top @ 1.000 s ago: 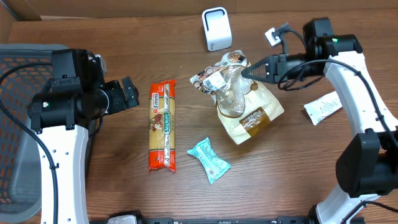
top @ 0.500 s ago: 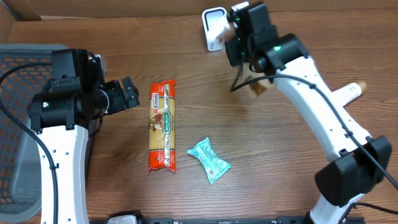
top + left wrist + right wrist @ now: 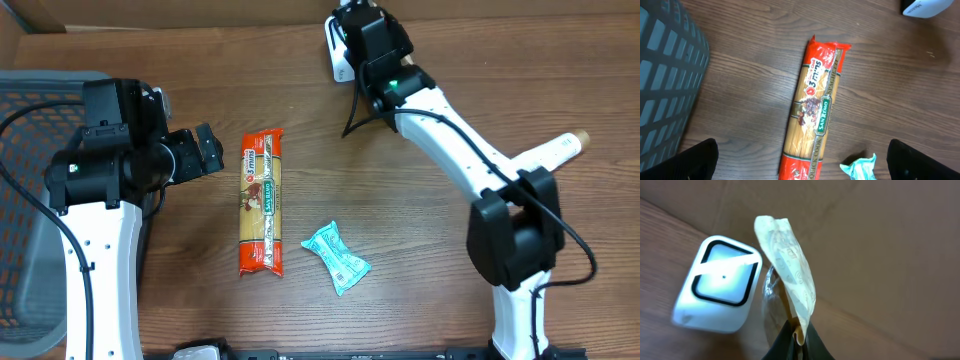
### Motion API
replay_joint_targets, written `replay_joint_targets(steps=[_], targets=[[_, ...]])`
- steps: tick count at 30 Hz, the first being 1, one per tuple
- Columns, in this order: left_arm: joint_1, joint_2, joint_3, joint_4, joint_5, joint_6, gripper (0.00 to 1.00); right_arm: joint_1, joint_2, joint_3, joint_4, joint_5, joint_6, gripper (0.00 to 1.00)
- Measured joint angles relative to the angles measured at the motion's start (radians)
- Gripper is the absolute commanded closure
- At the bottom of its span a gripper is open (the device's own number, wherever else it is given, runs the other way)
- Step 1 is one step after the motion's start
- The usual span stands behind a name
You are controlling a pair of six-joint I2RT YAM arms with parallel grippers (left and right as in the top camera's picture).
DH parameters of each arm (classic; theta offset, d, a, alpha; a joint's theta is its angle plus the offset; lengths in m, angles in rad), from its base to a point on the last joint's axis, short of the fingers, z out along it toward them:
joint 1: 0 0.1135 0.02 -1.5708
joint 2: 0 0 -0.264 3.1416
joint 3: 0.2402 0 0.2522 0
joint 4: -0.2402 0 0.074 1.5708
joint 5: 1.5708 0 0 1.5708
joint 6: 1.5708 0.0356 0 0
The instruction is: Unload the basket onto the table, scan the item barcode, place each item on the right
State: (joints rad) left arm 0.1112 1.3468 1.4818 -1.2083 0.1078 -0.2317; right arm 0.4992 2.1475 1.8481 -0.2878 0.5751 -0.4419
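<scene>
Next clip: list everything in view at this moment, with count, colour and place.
scanner: 1, white, far edge of table, centre
bag: 1, beige, in the right gripper, next to the scanner
pasta pack: 1, red and yellow, on table, left of centre
packet: 1, teal, on table, right of the pasta pack's near end
roll: 1, white, right side, partly behind the right arm
basket: 1, grey, left edge
table: 1, brown wood
cardboard wall: 1, brown, behind the table
left gripper: 1, black, open, left of the pasta pack
right gripper: 1, black, shut on the bag
</scene>
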Motion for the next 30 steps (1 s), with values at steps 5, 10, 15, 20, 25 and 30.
replay_joint_targets(steps=[5,10,15,20,25,30], targets=[[0.000,0.000,0.000,0.000,0.000,0.000,0.00,0.009,0.030,-0.001,0.078,0.024,-0.132,0.96],[0.000,0.000,0.000,0.000,0.000,0.000,0.00,0.032,0.039,-0.001,0.124,0.034,-0.257,0.96],[0.000,0.000,0.000,0.000,0.000,0.000,0.00,0.060,0.060,-0.001,0.172,0.043,-0.399,0.96],[0.000,0.000,0.000,0.000,0.000,0.000,0.00,0.072,0.116,-0.001,0.250,0.084,-0.483,0.96],[0.000,0.000,0.000,0.000,0.000,0.000,0.00,0.071,0.150,-0.002,0.268,0.127,-0.534,0.96],[0.000,0.000,0.000,0.000,0.000,0.000,0.00,0.071,0.152,-0.002,0.294,0.149,-0.557,0.96]])
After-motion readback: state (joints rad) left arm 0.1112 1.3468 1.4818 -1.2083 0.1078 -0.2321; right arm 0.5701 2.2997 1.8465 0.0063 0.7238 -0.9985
